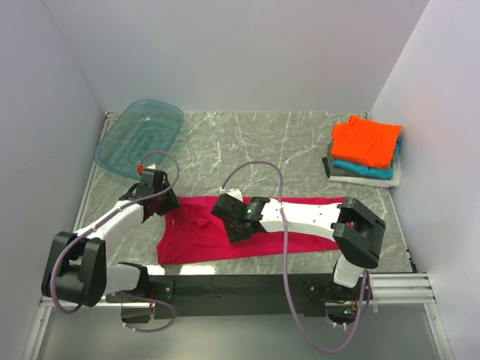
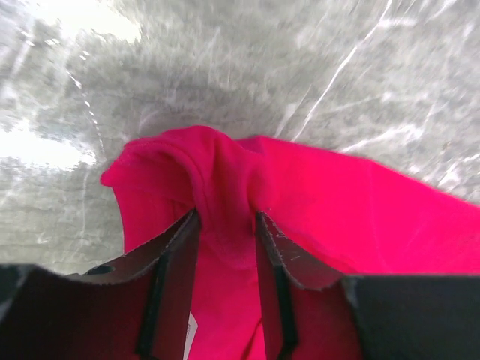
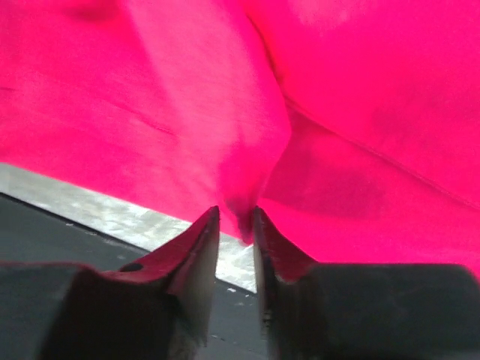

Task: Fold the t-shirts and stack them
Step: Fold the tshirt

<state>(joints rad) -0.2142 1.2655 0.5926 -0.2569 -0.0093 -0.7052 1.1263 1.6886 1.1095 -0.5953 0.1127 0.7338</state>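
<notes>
The crimson-magenta t-shirt (image 1: 202,241) lies spread across the near part of the table. My left gripper (image 1: 172,204) sits at its left end and is part open around a bunched ridge of the fabric (image 2: 225,180), which stands up between the fingers (image 2: 176,262). My right gripper (image 1: 232,231) is over the middle of the shirt and is opening around a fold (image 3: 247,180) near the shirt's front edge. The orange t-shirt (image 1: 366,141), the teal t-shirt (image 1: 367,169) and the grey-white t-shirt (image 1: 337,169) lie folded in a stack at the far right.
A translucent teal plastic tub (image 1: 140,135) leans at the far left corner. The black rail (image 1: 225,285) carrying the arm bases runs along the near edge. White walls close in the table on three sides.
</notes>
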